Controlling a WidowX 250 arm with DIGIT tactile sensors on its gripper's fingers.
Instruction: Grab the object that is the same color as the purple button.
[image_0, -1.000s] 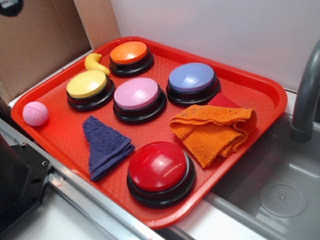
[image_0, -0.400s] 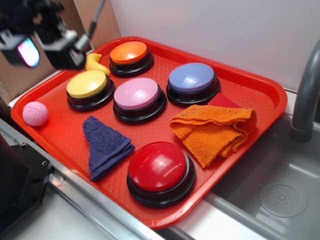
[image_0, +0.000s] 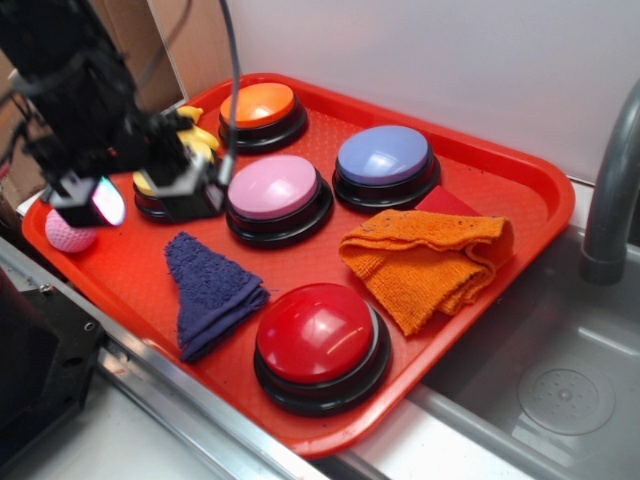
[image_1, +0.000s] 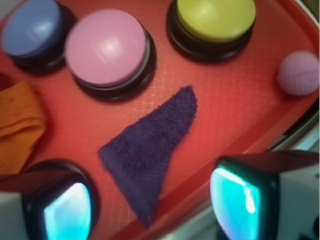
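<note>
The small dark blue-purple terry cloth (image_0: 210, 290) lies folded on the red tray (image_0: 545, 185), near its front edge, between the pink ball and the red button. In the wrist view the cloth (image_1: 150, 150) lies just ahead of my fingers. The purple button (image_0: 383, 155) stands at the tray's back right and shows in the wrist view (image_1: 32, 27) at the top left. My gripper (image_0: 150, 200) hovers above the tray's left side, over the yellow button and just behind the cloth. In the wrist view the gripper (image_1: 152, 210) is open and empty.
On the tray stand a pink button (image_0: 273, 187), an orange button (image_0: 258, 105), a red button (image_0: 315, 332) and a yellow button (image_1: 216, 17). An orange cloth (image_0: 425, 255) lies right, a pink ball (image_0: 65, 235) left. A sink (image_0: 560, 390) and faucet (image_0: 612, 190) are at the right.
The arm has come into view from the upper left and moved down and right over the tray's left side. It now covers most of the yellow button. Nothing on the tray has moved.
</note>
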